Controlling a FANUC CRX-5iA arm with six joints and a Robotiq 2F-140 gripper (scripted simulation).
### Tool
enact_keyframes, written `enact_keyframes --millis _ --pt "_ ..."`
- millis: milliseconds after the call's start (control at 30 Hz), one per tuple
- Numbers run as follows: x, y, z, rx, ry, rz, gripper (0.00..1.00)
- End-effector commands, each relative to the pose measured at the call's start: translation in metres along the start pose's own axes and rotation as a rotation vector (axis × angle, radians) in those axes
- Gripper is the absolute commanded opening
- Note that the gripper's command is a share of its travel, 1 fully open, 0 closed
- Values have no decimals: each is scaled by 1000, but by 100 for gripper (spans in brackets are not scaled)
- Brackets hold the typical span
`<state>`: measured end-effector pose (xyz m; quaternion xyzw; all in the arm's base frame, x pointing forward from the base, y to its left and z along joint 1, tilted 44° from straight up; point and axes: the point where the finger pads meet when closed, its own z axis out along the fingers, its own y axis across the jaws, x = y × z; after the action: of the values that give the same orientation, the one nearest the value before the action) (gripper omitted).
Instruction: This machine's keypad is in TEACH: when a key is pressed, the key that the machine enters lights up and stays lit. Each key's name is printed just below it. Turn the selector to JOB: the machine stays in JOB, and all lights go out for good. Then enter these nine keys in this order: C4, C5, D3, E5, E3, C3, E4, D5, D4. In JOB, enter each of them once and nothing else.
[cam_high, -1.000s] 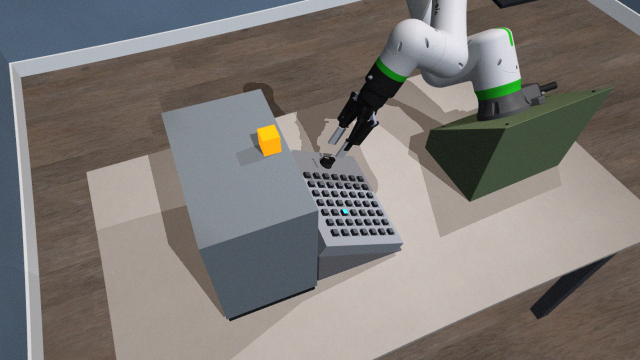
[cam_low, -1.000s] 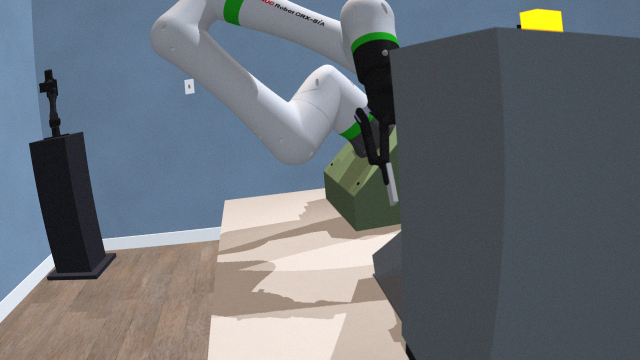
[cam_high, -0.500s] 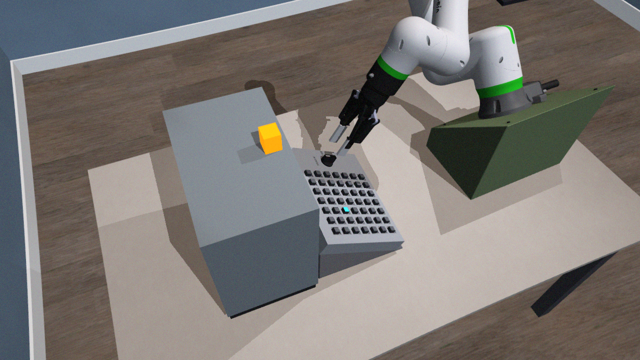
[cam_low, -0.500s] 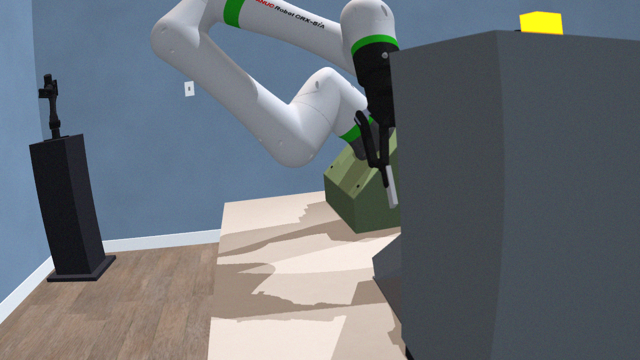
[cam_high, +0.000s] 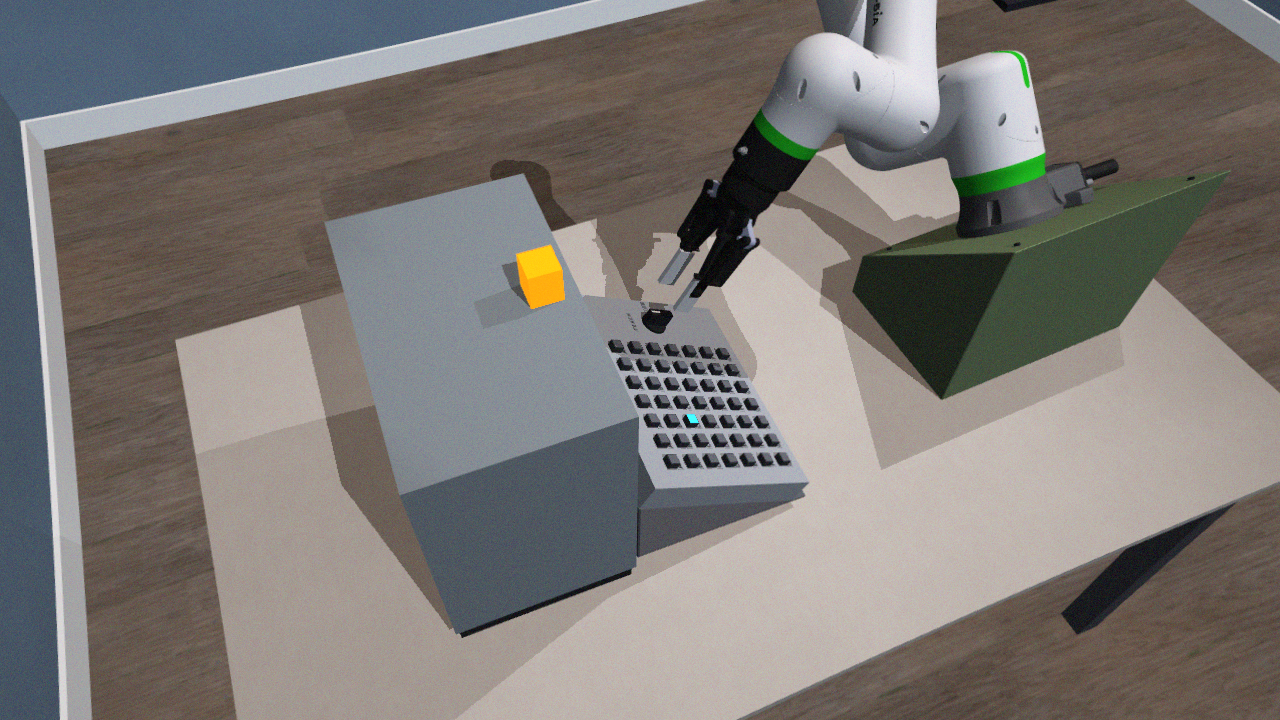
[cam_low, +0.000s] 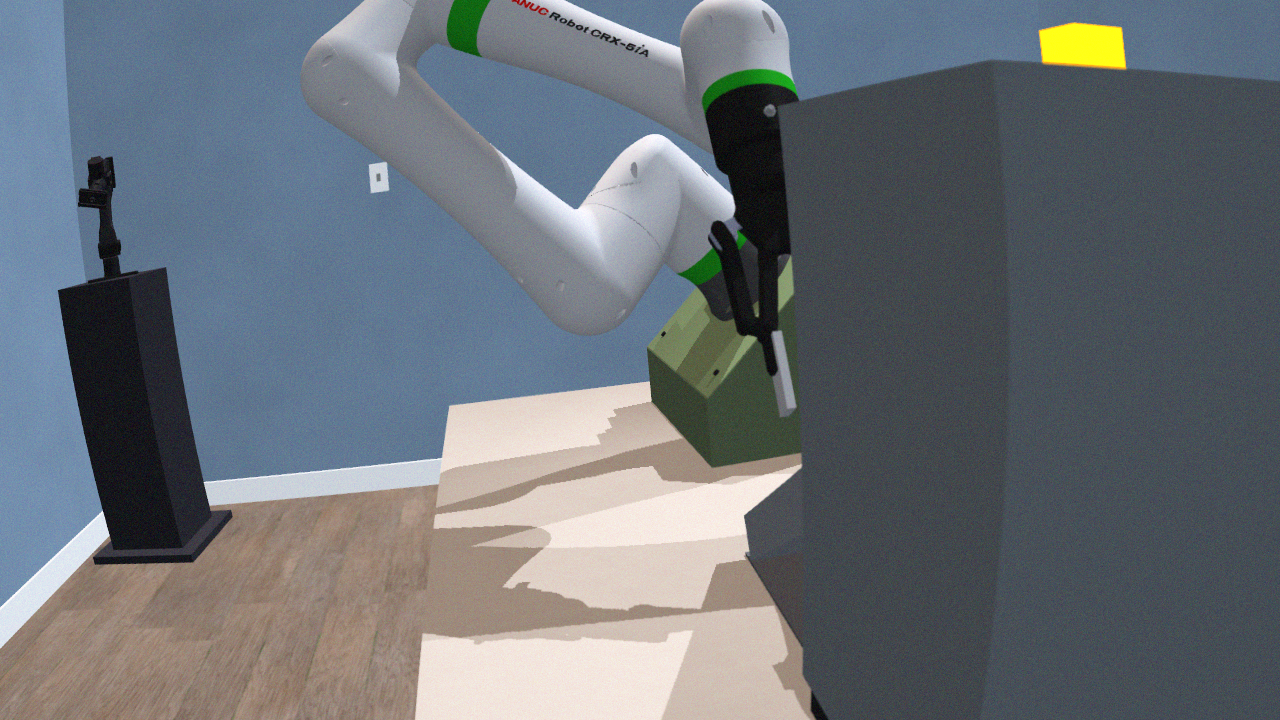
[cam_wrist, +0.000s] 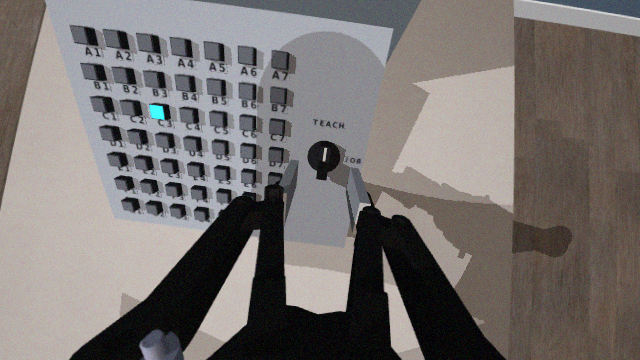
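The grey keypad panel (cam_high: 716, 484) (cam_wrist: 345, 70) slopes out from the machine's right side, with rows of dark keys named A1 to A7 and onward. Key C3 (cam_wrist: 157, 111) (cam_high: 691, 418) is lit cyan; the other keys are dark. The black selector knob (cam_high: 656, 317) (cam_wrist: 324, 156) sits beside the keys, and its white mark points at the TEACH label (cam_wrist: 328, 123), with the JOB label (cam_wrist: 352, 160) to its right. My gripper (cam_high: 677, 284) (cam_wrist: 322, 176) (cam_low: 785, 394) is open and empty. Its fingers straddle the knob from just above, one on each side, touching nothing.
The tall grey machine box (cam_high: 447, 358) (cam_low: 1029, 358) stands left of the panel with an orange cube (cam_high: 540, 275) (cam_low: 1081, 44) on top; it hides the panel in the exterior view. My arm's green pedestal (cam_high: 1011, 286) stands to the right. A black camera stand (cam_low: 134, 402) stands on the floor.
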<state>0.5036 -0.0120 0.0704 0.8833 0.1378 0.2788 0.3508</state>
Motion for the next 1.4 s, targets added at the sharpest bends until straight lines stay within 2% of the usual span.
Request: enact_keyframes --millis 0,1367 --pt "0 0 0 0 0 0 33" --pt "0 0 3 0 0 0 33"
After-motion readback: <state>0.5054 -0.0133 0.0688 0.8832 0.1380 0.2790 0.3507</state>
